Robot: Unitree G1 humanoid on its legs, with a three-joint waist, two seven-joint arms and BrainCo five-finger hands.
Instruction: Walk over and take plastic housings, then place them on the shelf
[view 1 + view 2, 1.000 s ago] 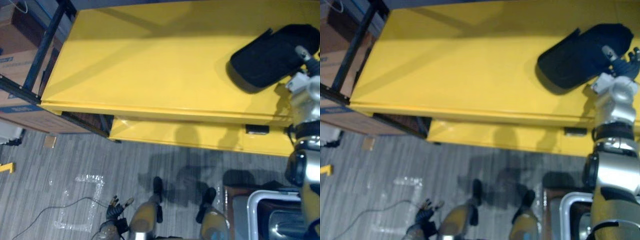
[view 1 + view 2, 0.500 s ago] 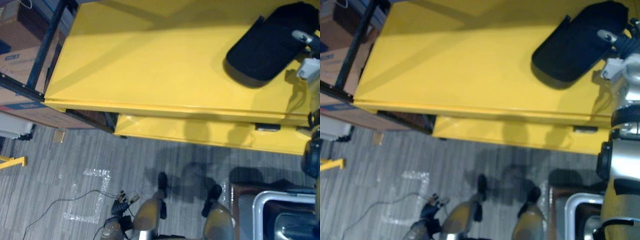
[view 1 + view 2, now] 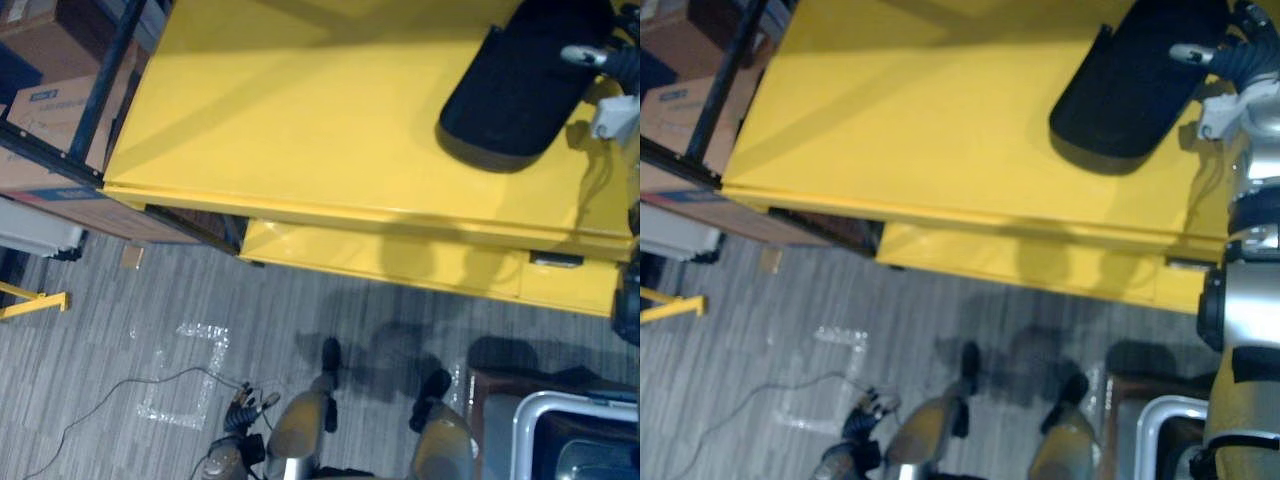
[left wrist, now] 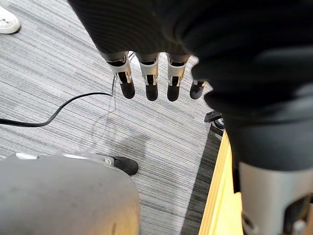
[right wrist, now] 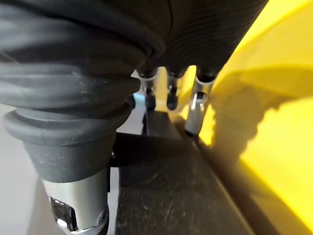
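Note:
A black plastic housing (image 3: 520,90) lies on the top of the yellow shelf (image 3: 300,110), near its right end. My right hand (image 3: 1240,60) is at the housing's right edge. In the right wrist view its fingers (image 5: 195,112) reach over the far rim of the housing (image 5: 166,191), which sits between them and the thumb. My left hand (image 3: 240,420) hangs low over the floor, and its fingers (image 4: 146,83) are relaxed with nothing in them.
A lower yellow shelf level (image 3: 400,265) juts out under the top one. Cardboard boxes (image 3: 50,100) sit in a dark rack to the left. A white-rimmed bin (image 3: 570,440) stands at the lower right. Tape marks (image 3: 185,375) lie on the grey carpet.
The whole picture has shifted, so the camera moved. The housing has turned a little steeper on the shelf top with my right hand on it. The left hand still hangs.

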